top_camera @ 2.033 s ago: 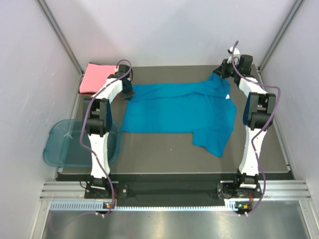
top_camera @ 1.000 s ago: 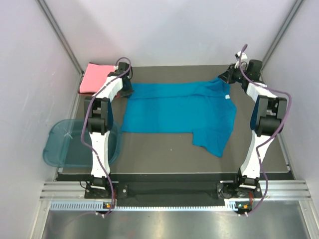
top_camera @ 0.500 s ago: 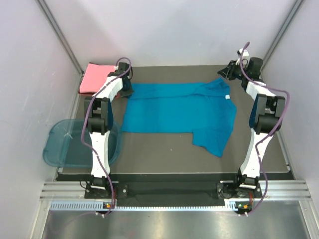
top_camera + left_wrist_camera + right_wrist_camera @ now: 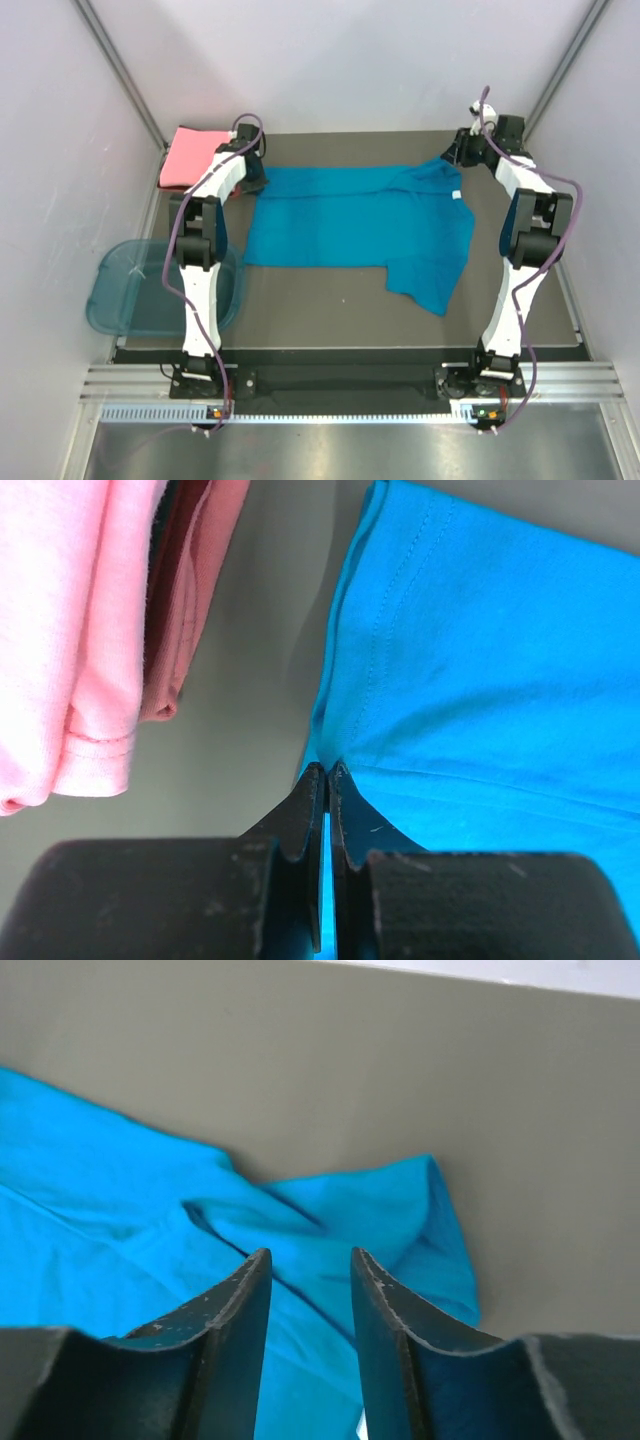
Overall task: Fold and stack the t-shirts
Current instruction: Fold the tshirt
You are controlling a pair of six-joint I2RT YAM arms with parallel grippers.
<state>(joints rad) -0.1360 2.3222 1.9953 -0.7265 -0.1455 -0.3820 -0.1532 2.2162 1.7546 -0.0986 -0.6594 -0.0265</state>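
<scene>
The teal-blue t-shirt lies spread on the dark mat, with one sleeve hanging toward the front right. My left gripper is shut on its far left corner. The salmon-pink t-shirt lies folded at the far left corner and shows beside the left fingers in the left wrist view. My right gripper is open just above the teal shirt's rumpled far right corner, with nothing between its fingers.
A translucent blue plastic tub sits on the mat's left front corner. Grey walls close in on the left, right and back. The mat has bare room in front of the shirt.
My right gripper has swung out toward the far right corner and come back over the shirt's far right corner. The left gripper and both shirts have stayed put.
</scene>
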